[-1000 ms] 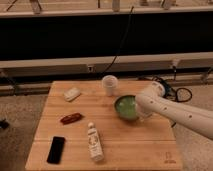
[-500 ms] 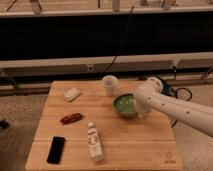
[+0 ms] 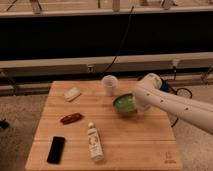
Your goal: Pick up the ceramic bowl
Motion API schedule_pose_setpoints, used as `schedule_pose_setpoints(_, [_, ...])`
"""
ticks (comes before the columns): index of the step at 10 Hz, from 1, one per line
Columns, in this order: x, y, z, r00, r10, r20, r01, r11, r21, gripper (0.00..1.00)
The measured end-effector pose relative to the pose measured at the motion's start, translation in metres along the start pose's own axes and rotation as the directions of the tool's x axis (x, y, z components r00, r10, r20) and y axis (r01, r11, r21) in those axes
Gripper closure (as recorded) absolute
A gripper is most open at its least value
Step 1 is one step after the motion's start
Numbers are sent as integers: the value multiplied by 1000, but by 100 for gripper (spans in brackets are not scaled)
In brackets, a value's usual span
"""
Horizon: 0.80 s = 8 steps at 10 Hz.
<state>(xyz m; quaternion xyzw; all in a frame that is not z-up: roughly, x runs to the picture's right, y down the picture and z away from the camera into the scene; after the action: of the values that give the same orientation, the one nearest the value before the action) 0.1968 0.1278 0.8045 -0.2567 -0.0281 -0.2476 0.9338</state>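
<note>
The green ceramic bowl [image 3: 123, 104] is at the right middle of the wooden table [image 3: 145, 145]. It is tilted, with its inside facing left and its right rim raised off the wood. My gripper [image 3: 135, 103] is at the bowl's right rim, at the end of the white arm [image 3: 170, 102] that reaches in from the right. It is shut on that rim, and the arm hides most of the fingers. The small white cup [image 3: 109, 85] stands just behind and left of the bowl, apart from it.
A white block [image 3: 72, 94] lies at the back left. A red packet [image 3: 71, 118] lies at the left middle, a white bottle [image 3: 94, 142] on its side near the front and a black phone [image 3: 56, 149] at the front left. Dark cables [image 3: 182, 92] lie on the floor to the right.
The arm has shifted a little to the left and risen with the bowl. The bowl is still tilted with one side raised.
</note>
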Motion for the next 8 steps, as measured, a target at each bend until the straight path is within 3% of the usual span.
schedule_pose_setpoints(8, [-1,-11,-8,1000,-25,-15,25,1000,7,100])
